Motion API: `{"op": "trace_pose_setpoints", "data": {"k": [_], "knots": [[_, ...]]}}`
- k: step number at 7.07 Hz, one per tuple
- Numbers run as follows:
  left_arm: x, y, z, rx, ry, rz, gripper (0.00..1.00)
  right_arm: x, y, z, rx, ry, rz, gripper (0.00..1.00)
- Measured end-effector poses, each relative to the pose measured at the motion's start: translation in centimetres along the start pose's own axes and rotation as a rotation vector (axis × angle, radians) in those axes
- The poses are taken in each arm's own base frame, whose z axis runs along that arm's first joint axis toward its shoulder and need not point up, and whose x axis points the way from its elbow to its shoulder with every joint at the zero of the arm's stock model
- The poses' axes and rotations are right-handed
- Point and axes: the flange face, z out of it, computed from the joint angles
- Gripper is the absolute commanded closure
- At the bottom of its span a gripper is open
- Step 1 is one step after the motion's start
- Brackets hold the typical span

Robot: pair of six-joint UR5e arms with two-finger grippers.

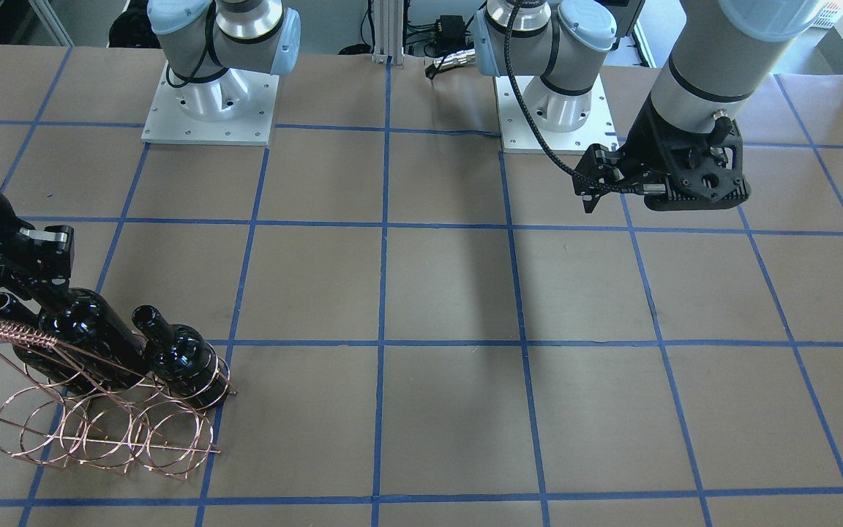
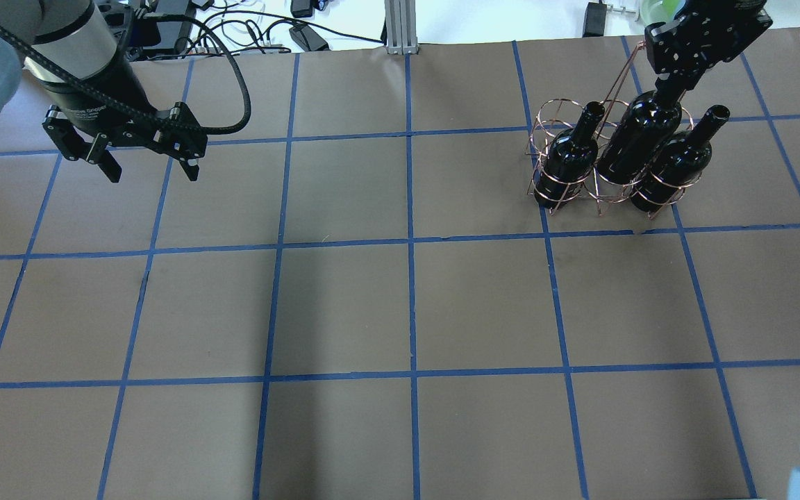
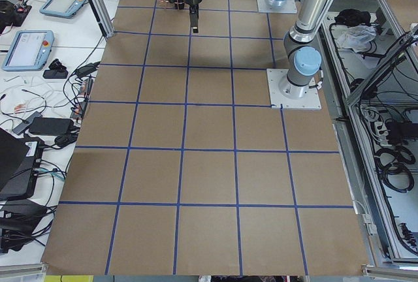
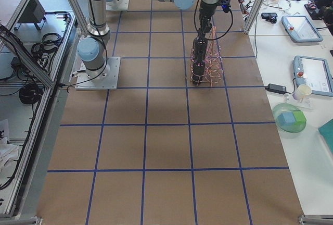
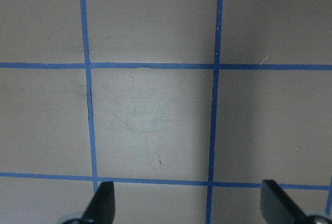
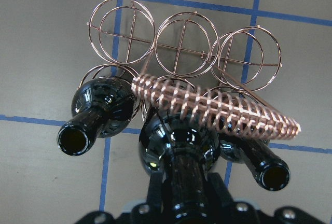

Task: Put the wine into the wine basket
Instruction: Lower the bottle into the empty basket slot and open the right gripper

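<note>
My right gripper (image 2: 671, 90) is shut on the neck of the middle wine bottle (image 2: 639, 139), a glossy dark bottle held upright in the middle hoop of the copper wire wine basket (image 2: 554, 111). Two look-alike bottles stand in the hoops on either side (image 2: 570, 156) (image 2: 678, 163). The right wrist view looks down on the held bottle (image 6: 179, 146), the coil-wrapped handle (image 6: 218, 107) and several bare hoops (image 6: 181, 42) behind it. I cannot tell whether the held bottle rests on the basket's bottom. My left gripper (image 2: 153, 173) is open and empty, far off above bare table.
The table (image 2: 407, 312) is brown paper with a blue tape grid. The basket stands at the far right of the overhead view, near the table's back edge. Both arm bases (image 1: 209, 102) (image 1: 553, 102) sit on the robot's side. Cables and tablets lie beyond the edges.
</note>
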Motion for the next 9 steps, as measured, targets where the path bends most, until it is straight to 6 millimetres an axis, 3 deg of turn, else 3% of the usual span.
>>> {"op": "trace_pose_setpoints", "data": {"k": [3, 4, 5, 6, 8, 9], "knots": [[0.0, 0.2, 0.0, 0.0, 0.0, 0.0, 0.0, 0.3, -1.1, 2.7, -0.029, -0.007, -0.014, 0.78], [0.0, 0.2, -0.1, 0.007, 0.0, -0.001, 0.0, 0.5, -1.4, 4.1, -0.04, -0.011, -0.019, 0.68], [0.0, 0.1, -0.2, 0.017, -0.001, -0.002, 0.0, 0.5, -1.5, 5.0, -0.04, -0.011, -0.022, 0.27], [0.0, 0.0, -0.2, 0.022, -0.001, -0.003, 0.0, 0.5, -1.4, 5.4, -0.037, -0.012, -0.021, 0.04], [0.0, 0.0, -0.2, 0.025, -0.001, -0.002, 0.0, 0.3, -0.9, 4.5, -0.02, -0.012, -0.017, 0.0], [0.0, 0.0, -0.2, 0.025, -0.001, -0.003, 0.0, -0.2, 0.1, 2.4, 0.01, -0.004, -0.019, 0.0]]}}
